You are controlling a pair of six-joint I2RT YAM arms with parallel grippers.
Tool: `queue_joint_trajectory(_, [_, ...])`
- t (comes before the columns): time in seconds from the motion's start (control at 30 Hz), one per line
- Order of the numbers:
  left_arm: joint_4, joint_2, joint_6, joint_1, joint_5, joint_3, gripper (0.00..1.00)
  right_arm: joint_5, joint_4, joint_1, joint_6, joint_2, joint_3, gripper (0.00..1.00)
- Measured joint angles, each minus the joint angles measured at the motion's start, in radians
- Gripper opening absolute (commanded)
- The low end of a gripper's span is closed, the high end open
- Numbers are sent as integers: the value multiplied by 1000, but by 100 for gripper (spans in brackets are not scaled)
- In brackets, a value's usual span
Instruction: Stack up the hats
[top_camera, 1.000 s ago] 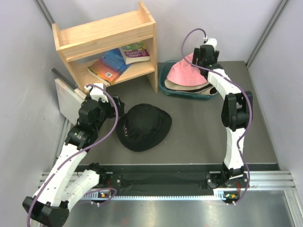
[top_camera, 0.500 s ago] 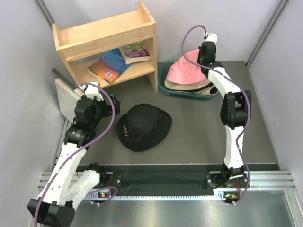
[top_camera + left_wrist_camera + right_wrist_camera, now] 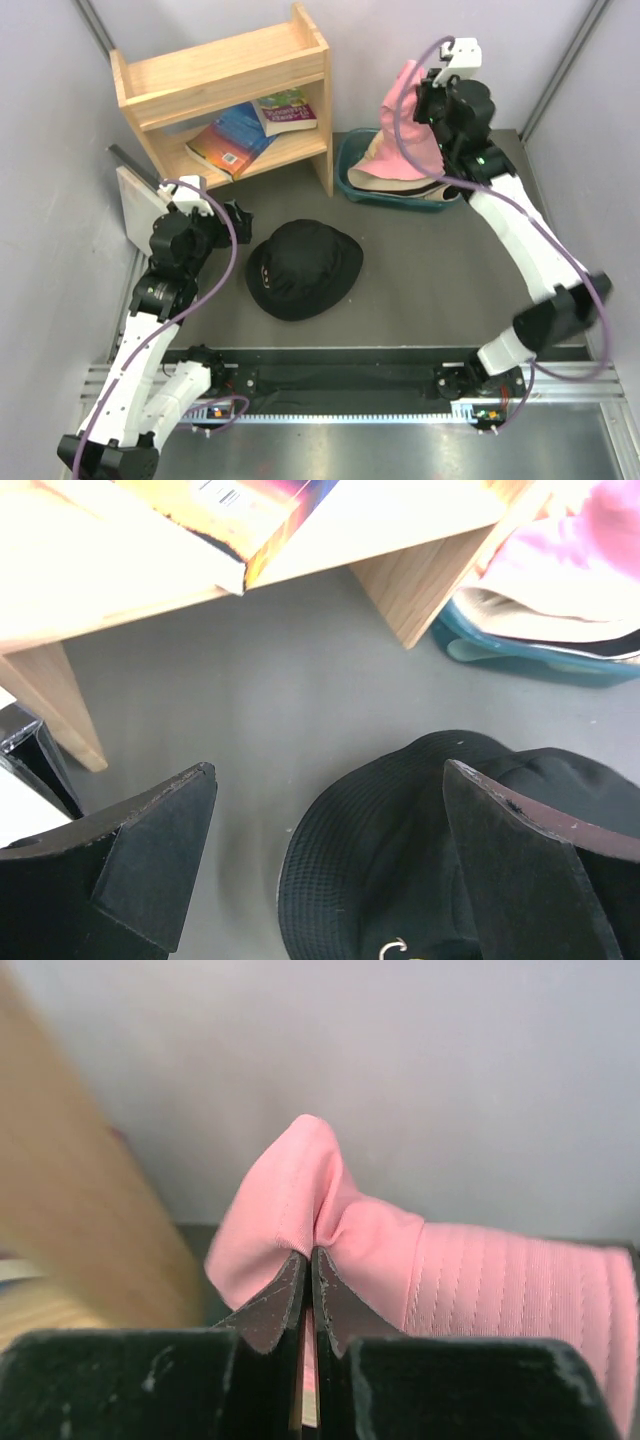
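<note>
A light wooden shelf (image 3: 225,75) holding two books (image 3: 250,125) stands at the far left of the grey desk (image 3: 420,280), just beside the teal plastic tub (image 3: 365,192). The pink fabric bucket hat (image 3: 412,135) hangs with its long axis running down toward the tub, its top fold pinched in the closed right claw (image 3: 311,1260). The black fabric bucket hat (image 3: 303,268) lies crown-up at desk centre. The left claw (image 3: 328,770) stands wide beside it, holding nothing. The tub contains a tan fabric hat (image 3: 385,180).
</note>
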Motion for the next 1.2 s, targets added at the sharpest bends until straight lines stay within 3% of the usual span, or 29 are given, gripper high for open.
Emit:
queue_joint_trajectory(0.13, [10, -18, -1, 1, 36, 0, 99, 8, 52, 135, -10, -244, -70, 0])
queue_joint_trajectory(0.33, [26, -31, -1, 1, 74, 0, 99, 14, 80, 315, 11, -400, -177, 0])
queue_joint_trajectory(0.5, [27, -67, 0, 1, 51, 0, 99, -13, 79, 445, 56, -409, -233, 0])
queue_joint_trajectory(0.77, [31, -181, 20, 11, -140, -13, 99, -82, 109, 684, 92, -407, -249, 0])
queue_joint_trajectory(1.2, [34, -242, 23, 21, -348, -30, 99, -135, 169, 856, 116, -391, -245, 0])
